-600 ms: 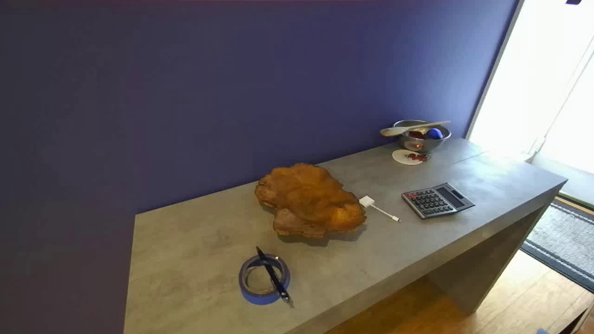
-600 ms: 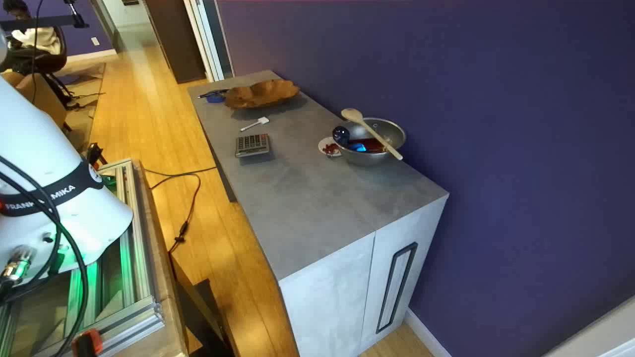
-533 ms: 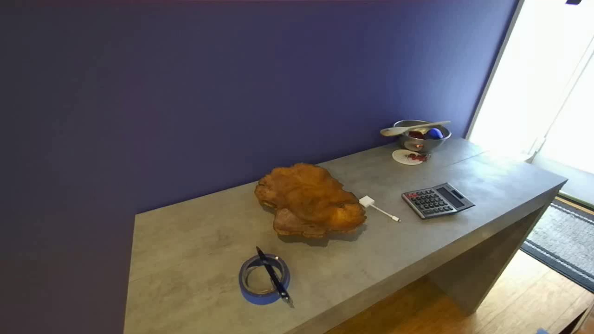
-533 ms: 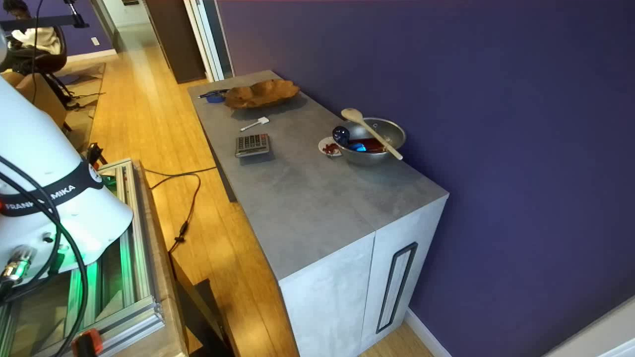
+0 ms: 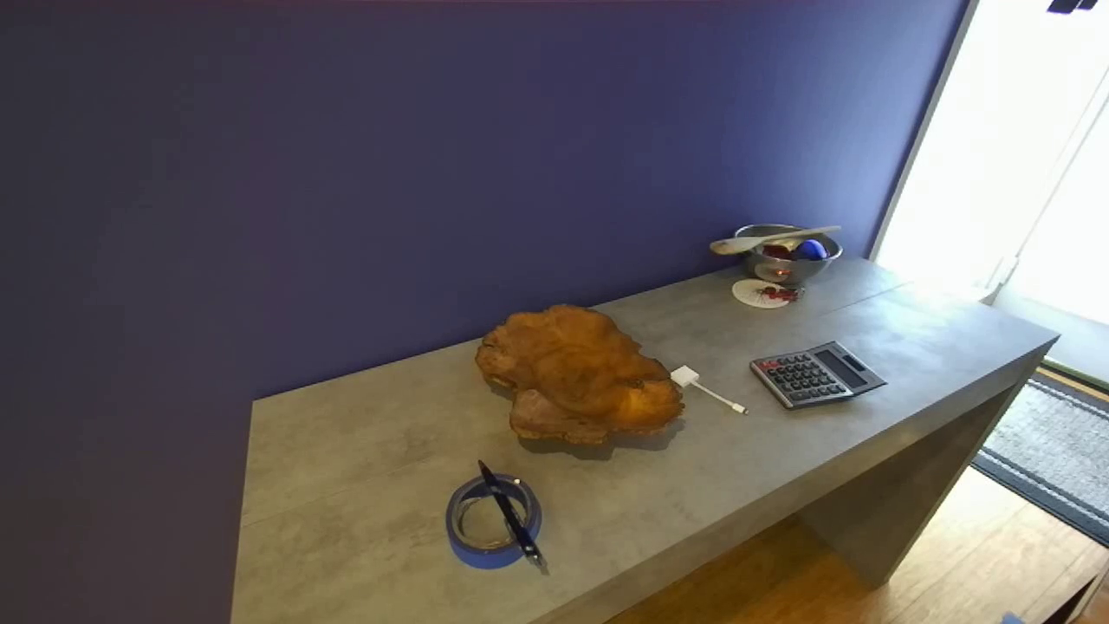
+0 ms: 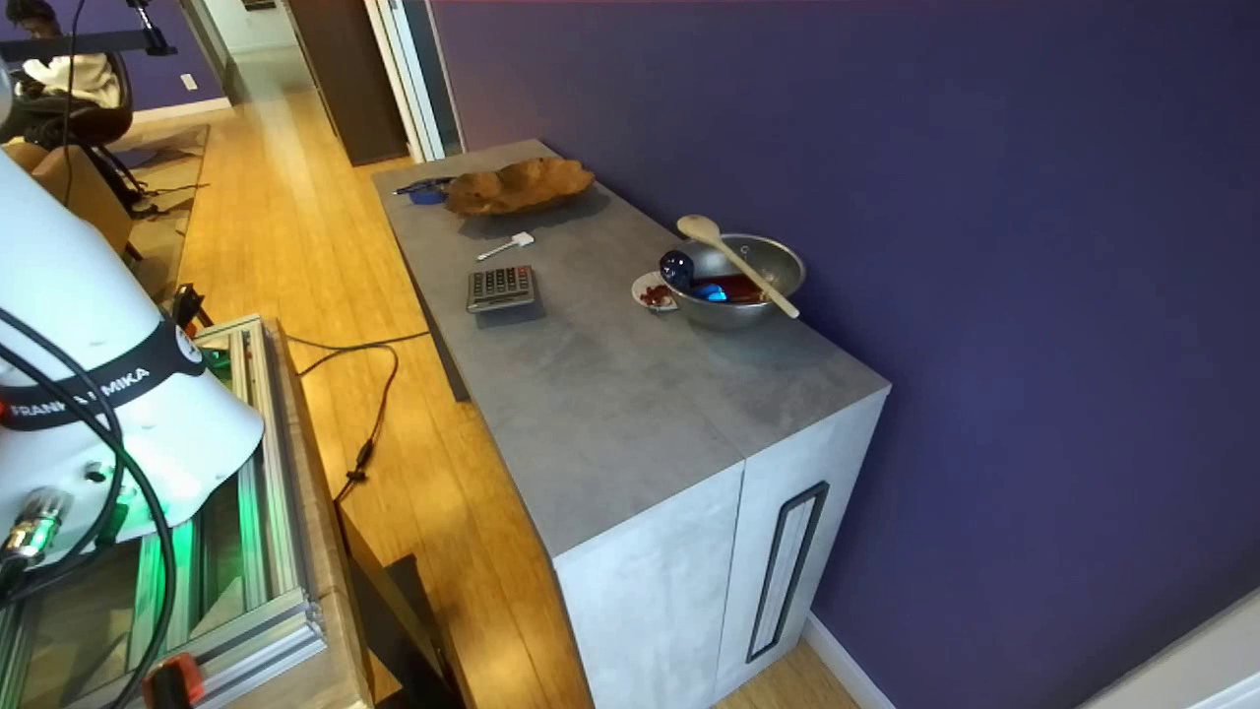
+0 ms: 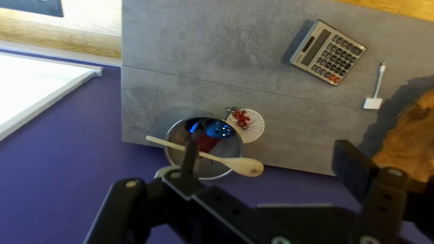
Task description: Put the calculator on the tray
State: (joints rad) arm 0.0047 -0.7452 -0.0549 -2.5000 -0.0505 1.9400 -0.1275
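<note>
Though lying near the tray, have calculator off it, keys up on the grey tabletop (display end turned away from tray). Between calculator and tray, see white adapter, just beside tray's edge. Beyond tray, on the side away from calculator, see blue tape roll with dark pen laid across it. Farther from tray than calculator, see metal bowl with wooden spoon across its rim and blue-lensed sunglasses inside. A bit nearer tray than bowl, see white disc bearing red bits, too small to name. In wrist view, see gripper with fingers spread wide, with one close to tray's edge as framed there. Get only part of tray there, cut by frame. Cannot tell height over tray.
</note>
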